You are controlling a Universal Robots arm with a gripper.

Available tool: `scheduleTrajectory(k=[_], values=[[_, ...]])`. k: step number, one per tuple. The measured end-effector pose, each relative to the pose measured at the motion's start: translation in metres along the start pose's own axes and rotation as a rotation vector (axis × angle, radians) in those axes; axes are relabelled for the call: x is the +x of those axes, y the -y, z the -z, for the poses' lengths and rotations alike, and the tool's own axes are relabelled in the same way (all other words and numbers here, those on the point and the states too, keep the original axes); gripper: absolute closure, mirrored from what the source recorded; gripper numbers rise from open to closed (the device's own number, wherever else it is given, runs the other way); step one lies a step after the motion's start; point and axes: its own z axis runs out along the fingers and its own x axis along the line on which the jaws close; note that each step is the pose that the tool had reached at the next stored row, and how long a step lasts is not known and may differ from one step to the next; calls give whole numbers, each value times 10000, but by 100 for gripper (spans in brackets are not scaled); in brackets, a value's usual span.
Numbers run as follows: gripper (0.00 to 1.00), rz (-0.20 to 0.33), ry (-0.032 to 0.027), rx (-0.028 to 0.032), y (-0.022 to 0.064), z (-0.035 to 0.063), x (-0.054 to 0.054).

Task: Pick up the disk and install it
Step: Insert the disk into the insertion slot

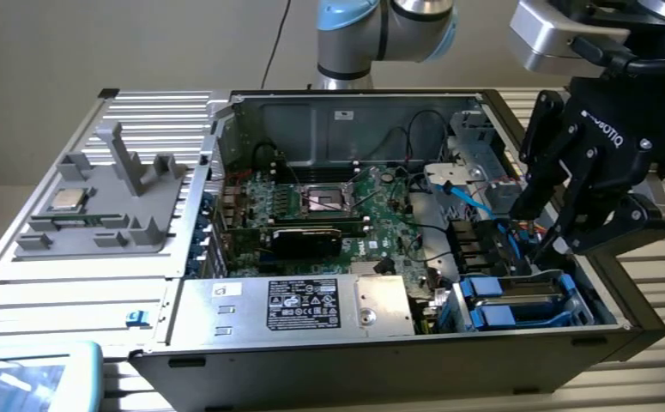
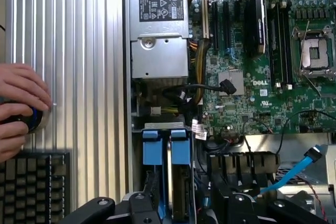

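**Exterior view.** Open computer case (image 1: pixel 344 107) on a ribbed tabletop (image 1: pixel 81 292), with motherboard (image 1: pixel 332 206) exposed at centre frame. At the exterior view's right, tool (image 1: pixel 538 232) above the drive bay, jaws apart, clamped on nothing. In the lower right of the frame, just under the fingertips, the disk (image 1: pixel 517 299) seated in the bay in its blue frame. Beside it, toward lower centre, big grey box (image 1: pixel 309 305) with black label. At the exterior view's left, small silver chip (image 1: pixel 69 199) on a grey holder.

**Wrist view.** Tool (image 2: pixel 184 211) directly over the bay, jaws spread. Disk (image 2: pixel 179 150) on edge, blue end tabs just beside the grey box (image 2: pixel 160 19), motherboard (image 2: pixel 262 77) alongside. On the tabletop (image 2: pixel 79 77), a hand (image 2: pixel 21 98) beside a keyboard (image 2: pixel 34 182).
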Motion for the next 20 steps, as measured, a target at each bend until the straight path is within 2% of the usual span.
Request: scheduleTrajectory(k=[2, 7, 10, 20], values=[[49, 0, -2, -1, 57, 5, -4], [49, 0, -2, 0, 278, 20, -20], [49, 0, -2, 0, 371, 26, -50], [49, -1, -4, 1, 526, 39, -217]])
